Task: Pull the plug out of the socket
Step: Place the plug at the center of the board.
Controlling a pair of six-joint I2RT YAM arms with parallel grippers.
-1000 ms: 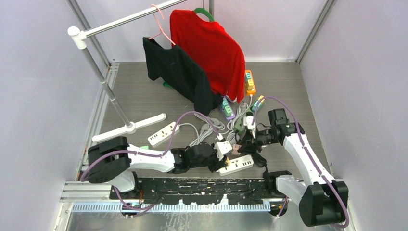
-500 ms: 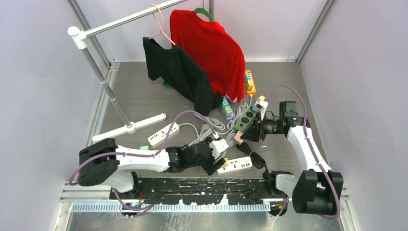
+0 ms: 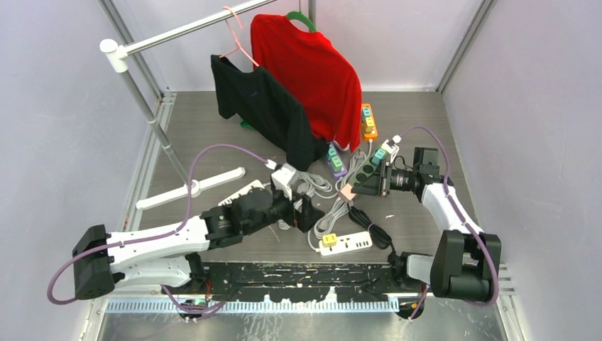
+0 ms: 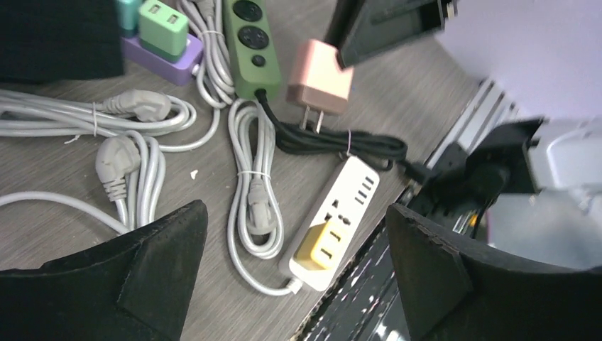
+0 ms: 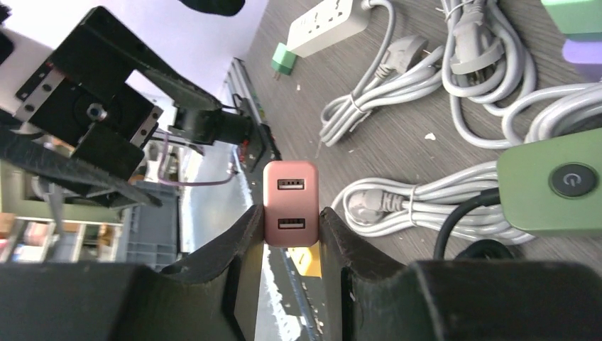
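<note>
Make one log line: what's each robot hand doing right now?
left gripper: open, empty | right gripper: shut on pink plug, prongs bare | yellow plug: in white power strip

table top (image 3: 213,135): grey wood-grain board, matt.
pink plug (image 5: 290,204): smooth plastic with a soft satin sheen.
white power strip (image 4: 351,195): smooth, slightly glossy plastic, lower middle of the left wrist view.
green power strip (image 4: 250,42): matt plastic.
grey cords (image 4: 248,185): smooth, dull rubbery sheathing.
left gripper fingers (image 4: 106,284): black, rough, grainy, matt.
red shirt (image 3: 312,71): soft matt cloth, top middle of the overhead view.
rail (image 3: 184,27): bare metal, brushed shine.
</note>
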